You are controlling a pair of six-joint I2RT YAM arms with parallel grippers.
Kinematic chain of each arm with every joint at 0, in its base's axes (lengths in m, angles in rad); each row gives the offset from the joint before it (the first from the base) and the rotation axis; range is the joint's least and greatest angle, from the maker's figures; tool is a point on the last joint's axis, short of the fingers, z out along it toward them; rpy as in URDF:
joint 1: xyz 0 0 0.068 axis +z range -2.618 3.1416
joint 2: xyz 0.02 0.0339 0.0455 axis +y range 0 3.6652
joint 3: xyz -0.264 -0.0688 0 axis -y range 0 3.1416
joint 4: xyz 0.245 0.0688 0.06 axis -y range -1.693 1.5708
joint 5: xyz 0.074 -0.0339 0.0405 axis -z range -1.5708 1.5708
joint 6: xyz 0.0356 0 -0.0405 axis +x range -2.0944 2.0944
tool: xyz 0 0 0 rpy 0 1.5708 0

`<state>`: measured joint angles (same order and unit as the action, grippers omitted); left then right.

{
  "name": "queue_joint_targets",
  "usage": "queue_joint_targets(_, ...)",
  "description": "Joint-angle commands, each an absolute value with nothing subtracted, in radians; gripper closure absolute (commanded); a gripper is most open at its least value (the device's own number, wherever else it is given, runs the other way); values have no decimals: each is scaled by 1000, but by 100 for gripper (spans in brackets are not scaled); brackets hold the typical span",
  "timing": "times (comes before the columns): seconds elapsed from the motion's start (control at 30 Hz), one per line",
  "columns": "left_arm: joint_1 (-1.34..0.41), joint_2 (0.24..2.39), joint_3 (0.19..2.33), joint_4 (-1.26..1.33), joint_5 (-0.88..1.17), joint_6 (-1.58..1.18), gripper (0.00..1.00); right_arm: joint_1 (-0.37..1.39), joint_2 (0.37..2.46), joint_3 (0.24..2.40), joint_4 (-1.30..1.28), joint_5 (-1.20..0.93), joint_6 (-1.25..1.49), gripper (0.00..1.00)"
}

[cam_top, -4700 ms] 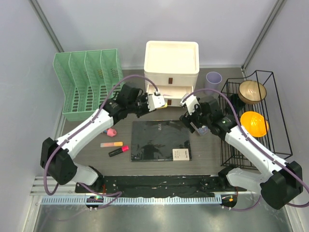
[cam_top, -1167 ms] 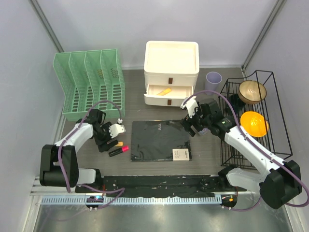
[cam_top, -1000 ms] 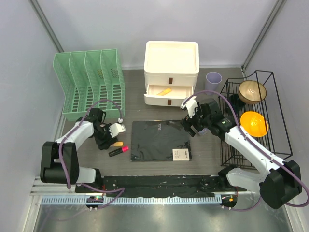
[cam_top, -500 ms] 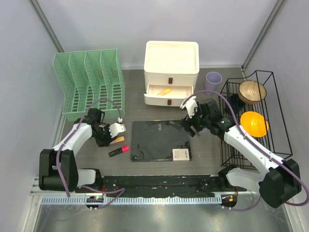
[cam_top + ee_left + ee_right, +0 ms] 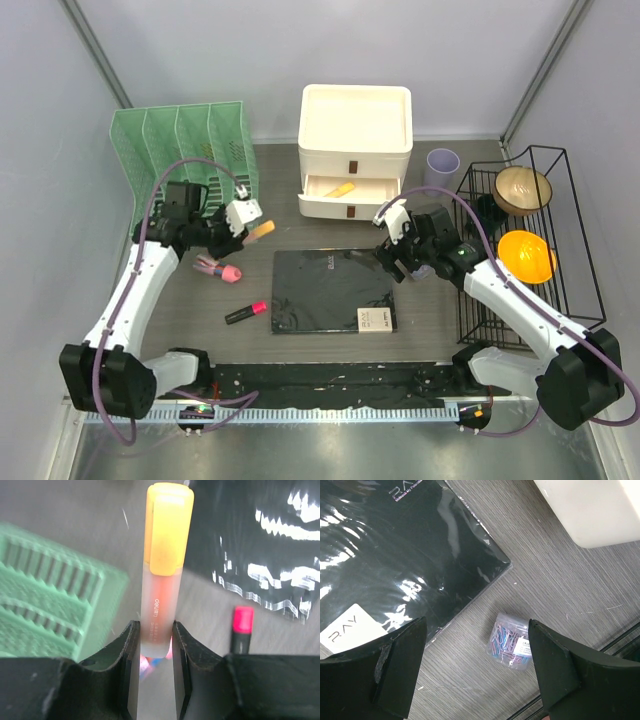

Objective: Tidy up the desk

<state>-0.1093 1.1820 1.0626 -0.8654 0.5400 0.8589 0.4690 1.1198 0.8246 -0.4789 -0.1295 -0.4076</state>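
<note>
Top view
Table: dark wood-grain table (image 5: 430, 315) across the middle of the view, with a black-and-metal rail along its near edge.
Left hand: left hand (image 5: 247, 225) raised over the table's left part, just in front of the green file rack (image 5: 185, 150). It is clamped on an orange highlighter (image 5: 262, 231), whose capped end points toward the drawer unit (image 5: 355, 125).
Right hand: right hand (image 5: 398, 255) low over the far right corner of the black notebook (image 5: 330, 288).
Notebook: flat at table centre, white label at its near right corner.
Drawer unit: white, back centre. Lower drawer pulled out, with a yellow-orange item (image 5: 341, 189) lying inside.
Loose items: pink highlighter (image 5: 246, 312) on the table left of the notebook. A small pink object (image 5: 229, 271) lies farther back; kind not clear.
Right side: wire rack (image 5: 485, 310) carrying a wooden bowl (image 5: 522, 188) and an orange bowl (image 5: 526, 254). A lilac cup (image 5: 443, 162) stands between rack and drawer unit.

Left wrist view
Grip: both fingers (image 5: 125, 655) pressed against the highlighter's barrel, cap end pointing toward the camera.
Below: rack corner, notebook and pink highlighter, all blurred.

Right wrist view
Fingers: fingers (image 5: 402, 665) spread wide, holding nothing.
Clip tub: clear paper clip tub (image 5: 509, 642) on the table, seen between the fingers, just beside the notebook's edge.
</note>
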Motion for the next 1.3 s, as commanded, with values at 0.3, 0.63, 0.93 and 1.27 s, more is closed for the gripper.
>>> queue_joint_targets(0.3, -416, 1569, 1540, -623, 354, 679, 100, 469, 1114, 854, -439, -92, -397, 14)
queue_joint_targets(0.63, -491, 1909, 1917, -684, 314, 756, 100, 469, 1112, 848, -428, -54, -400, 14)
queue_joint_targets(0.93, -551, 2048, 2040, -716, 302, 802, 100, 468, 1124, 845, -428, -43, -406, 14)
queue_joint_targets(1.27, -558, 2082, 2011, -719, 268, 804, 70, 469, 1115, 842, -426, -46, -408, 14)
